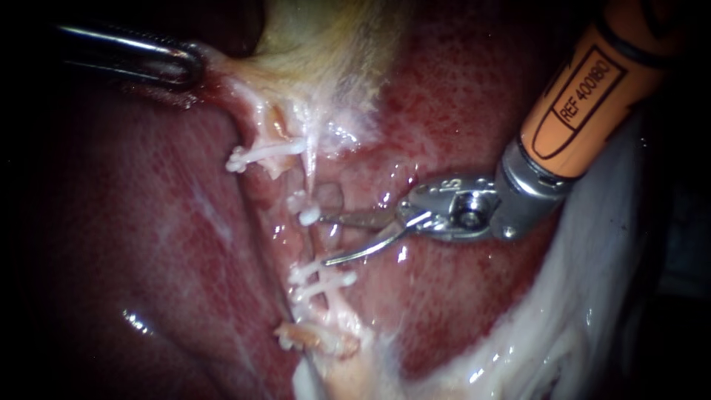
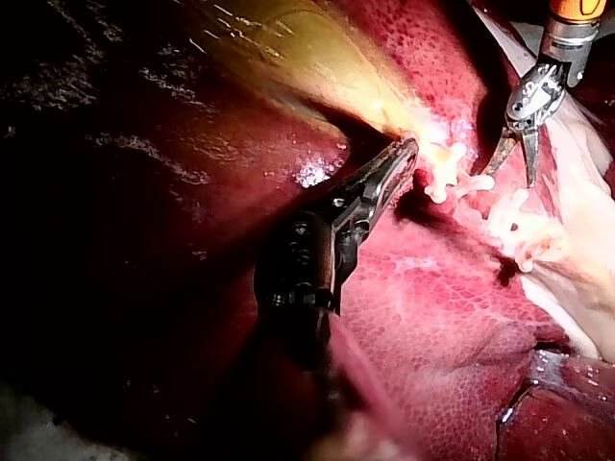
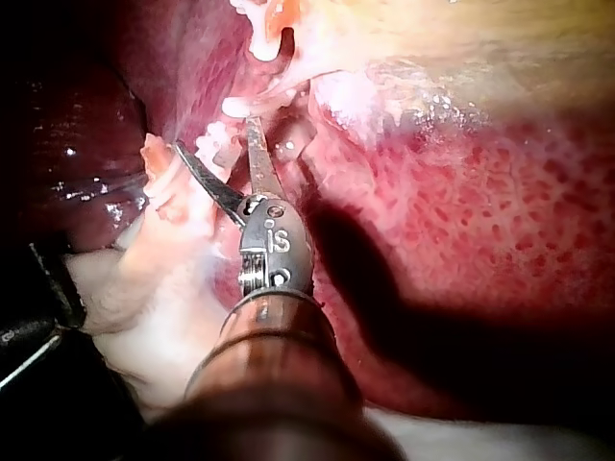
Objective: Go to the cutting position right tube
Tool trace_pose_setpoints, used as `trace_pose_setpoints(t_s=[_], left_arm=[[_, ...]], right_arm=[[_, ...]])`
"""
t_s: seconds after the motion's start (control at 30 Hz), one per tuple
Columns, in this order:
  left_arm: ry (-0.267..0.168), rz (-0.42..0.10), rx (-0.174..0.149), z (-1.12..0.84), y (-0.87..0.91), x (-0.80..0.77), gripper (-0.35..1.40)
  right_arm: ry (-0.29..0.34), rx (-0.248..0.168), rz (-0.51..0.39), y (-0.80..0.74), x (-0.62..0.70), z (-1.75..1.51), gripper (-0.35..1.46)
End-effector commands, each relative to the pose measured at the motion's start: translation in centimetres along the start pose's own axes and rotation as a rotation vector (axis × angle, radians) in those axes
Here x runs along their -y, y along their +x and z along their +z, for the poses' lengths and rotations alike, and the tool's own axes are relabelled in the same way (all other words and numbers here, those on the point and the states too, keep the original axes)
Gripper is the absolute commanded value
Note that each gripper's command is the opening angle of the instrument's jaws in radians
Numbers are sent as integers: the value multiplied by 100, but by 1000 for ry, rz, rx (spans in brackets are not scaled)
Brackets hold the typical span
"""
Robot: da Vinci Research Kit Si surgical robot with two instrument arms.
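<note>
My right instrument (image 1: 327,239), an orange shaft with a silver wrist and two thin curved blades, has its blades spread apart with nothing gripped between them. The right tube (image 1: 312,244), a thin, pale, wet strand, runs from the pale yellowish gallbladder (image 1: 326,52) across the mottled red liver (image 1: 148,244). It lies just ahead of the blade tips.

The gap between the blades faces the bare stretch of this tube between its small white plastic clips. One clip (image 1: 309,215) sits on the tube toward its gallbladder end, just beside the tip of one blade. A pair of clips (image 1: 326,281) sits farther along the tube, near the tip of the other blade. Both tips end on my shaft's side of the tube. I cannot tell whether they touch it, and the tube is not clasped from two sides.

In the right wrist view the same instrument (image 3: 216,134) shows its blades in a V, pointing at the clipped strand. In the left wrist view it (image 2: 511,176) stands spread just beside the clips.

My left instrument (image 1: 194,65), of dark shiny steel with slim jaws, is well apart from the right tube, off beyond its gallbladder end. Its jaws are pinched on the pale edge of the gallbladder, which stretches taut from them. The left wrist view shows this instrument (image 2: 408,152) with its tip on that same pale tissue.
</note>
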Motion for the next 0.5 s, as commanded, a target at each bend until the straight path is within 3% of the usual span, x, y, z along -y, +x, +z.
trace_pose_setpoints(t_s=[0.03, 0.5], left_arm=[[0, 0, 0, 0, 0, 0, -35], [1, 0, 0, 1, 0, 0, -35]], right_arm=[[3, 5, 3, -2, 0, 2, 138], [7, 11, 12, -10, -9, 7, 137]])
